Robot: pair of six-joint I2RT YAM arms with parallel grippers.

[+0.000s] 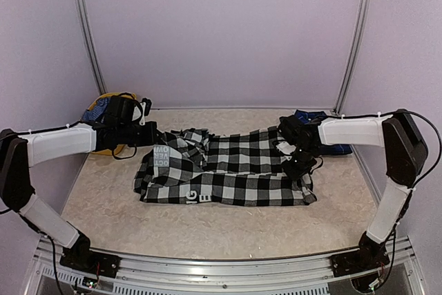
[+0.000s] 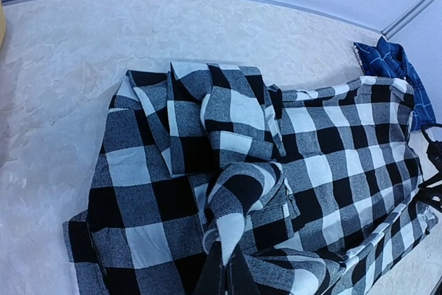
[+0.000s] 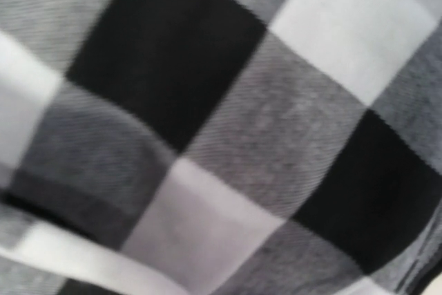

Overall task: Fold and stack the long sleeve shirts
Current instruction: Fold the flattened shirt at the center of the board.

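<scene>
From above, the check shirt (image 1: 228,170) lies rumpled mid-table (image 1: 83,205). The left gripper (image 1: 153,136) is at its left edge and the right gripper (image 1: 298,160) is down on its right end.

Left wrist: the jaws are clamped together on a bunched ridge of check cloth (a thin hold, I judge). A pull may slip or drag extra layers. The navy plaid shirt (image 2: 394,67), just beside the far corner, could snag.

Right wrist: only blurred checks show. I cannot tell how those jaws stand, so a lift may come up empty.
</scene>
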